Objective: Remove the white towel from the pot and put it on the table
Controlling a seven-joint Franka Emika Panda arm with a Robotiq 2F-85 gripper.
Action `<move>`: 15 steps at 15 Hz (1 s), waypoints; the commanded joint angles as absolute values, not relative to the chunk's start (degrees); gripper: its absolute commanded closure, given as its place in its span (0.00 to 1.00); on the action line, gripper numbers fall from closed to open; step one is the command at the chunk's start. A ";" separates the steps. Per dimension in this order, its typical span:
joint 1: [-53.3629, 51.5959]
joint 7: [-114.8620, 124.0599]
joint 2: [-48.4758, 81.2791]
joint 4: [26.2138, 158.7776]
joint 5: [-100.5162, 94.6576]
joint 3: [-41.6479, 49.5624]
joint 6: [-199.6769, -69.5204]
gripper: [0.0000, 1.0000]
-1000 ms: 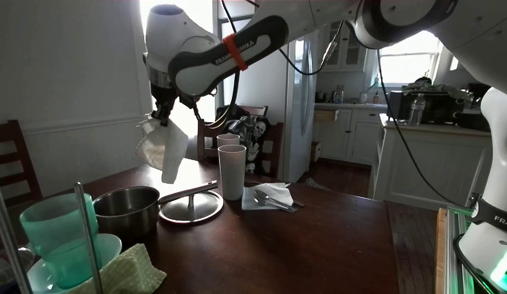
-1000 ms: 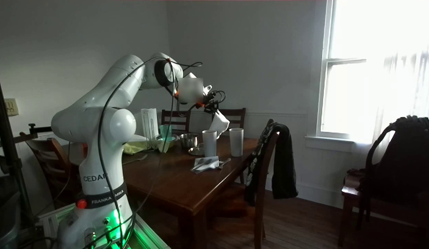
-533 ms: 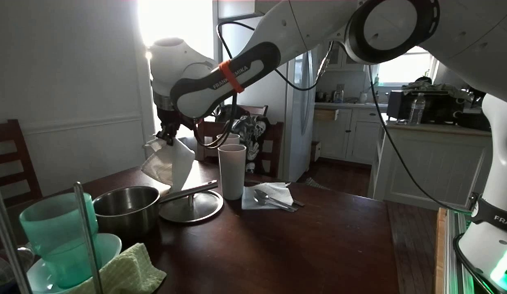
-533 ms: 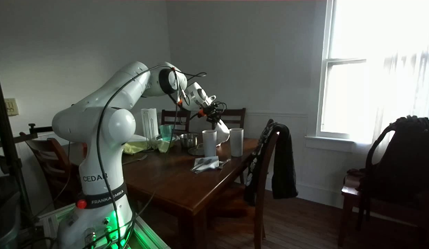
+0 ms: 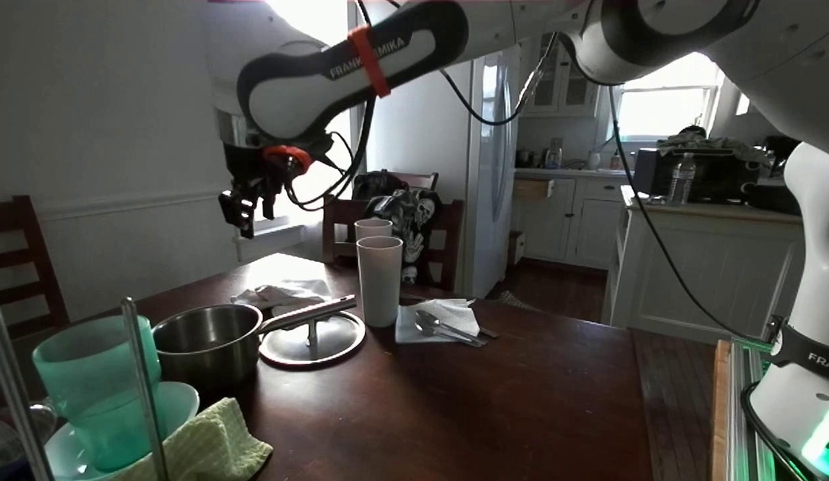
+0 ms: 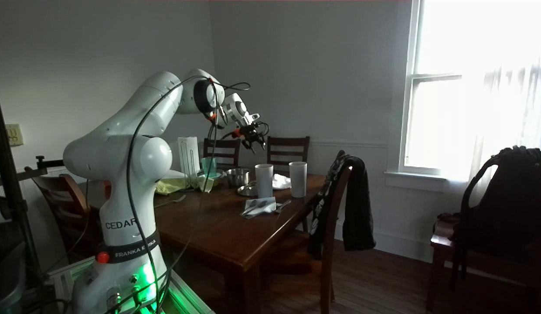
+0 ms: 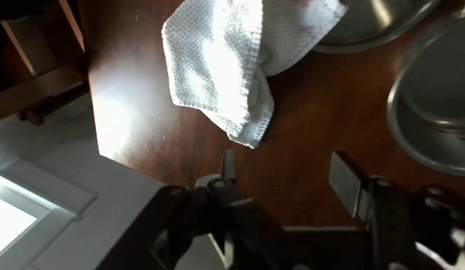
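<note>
At far left in an exterior view, a green cup (image 5: pixel 87 361) is being crossed by a slim metal rod (image 5: pixel 141 374). Farther right, the metal pot (image 5: pixel 214 364) is being carried by the table (image 5: pixel 487 401). Slightly farther right, well above the table, the fingers (image 7: pixel 344 183) are being held clearly apart, and in the wrist view dark wood is being seen through the gap between them. Next, the white towel (image 5: pixel 284 292) is being supported by the table, bunched and folded behind the metal lid (image 5: pixel 314 346); whether the lid is being touched by it cannot be told. Then two tall white cups (image 5: pixel 379 280) are being seen standing upright, the rear one being partly hidden by the front one. Right of these, spoons (image 5: pixel 426 320) are being borne by a white napkin (image 5: pixel 452 310).
</note>
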State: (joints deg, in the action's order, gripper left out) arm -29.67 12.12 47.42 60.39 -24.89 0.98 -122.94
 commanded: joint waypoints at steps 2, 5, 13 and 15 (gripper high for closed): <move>-30.98 17.05 36.32 71.71 -20.69 -2.18 -119.31 0.00; -29.43 13.92 29.55 79.27 -18.61 -5.65 -122.36 0.00; -25.00 4.53 22.43 86.42 -14.20 -10.74 -123.35 0.00; -24.39 3.90 21.10 88.29 -13.93 -11.12 -123.77 0.00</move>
